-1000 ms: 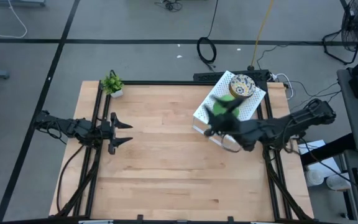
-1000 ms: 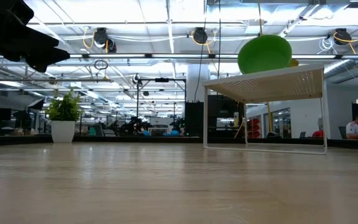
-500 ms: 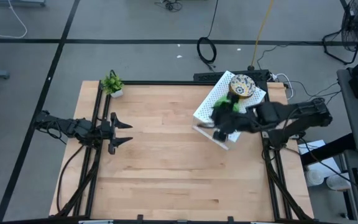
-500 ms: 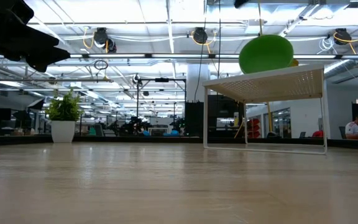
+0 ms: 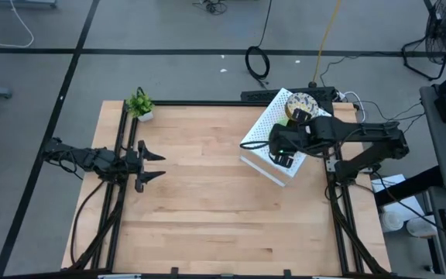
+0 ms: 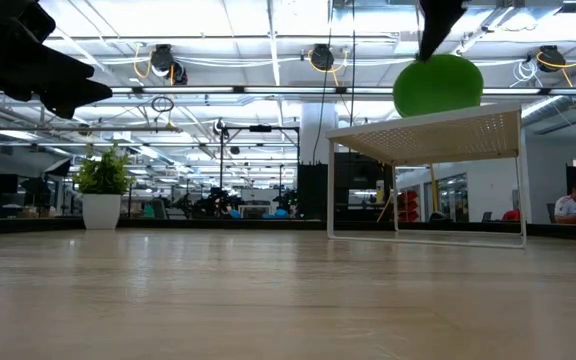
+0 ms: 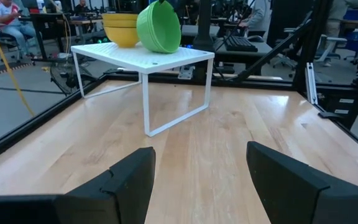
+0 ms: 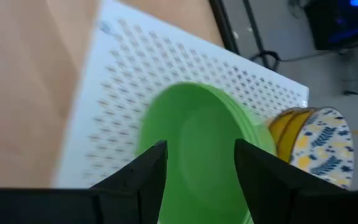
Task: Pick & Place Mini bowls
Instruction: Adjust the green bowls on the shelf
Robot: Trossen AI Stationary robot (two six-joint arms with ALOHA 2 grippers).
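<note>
Mini bowls sit on the white perforated metal shelf (image 5: 263,133) at the table's far right. The right gripper (image 8: 197,163) is part open and empty, just above plain bright green bowls that rest tilted on the shelf top, beside a stack of yellow-sided, floral-patterned bowls (image 5: 301,105). Next, the fingers should close on the green bowls, clear of that stack. The left gripper (image 5: 155,163) waits spread open, empty, at the table's left. A small potted green plant (image 5: 139,105) stands well apart.
</note>
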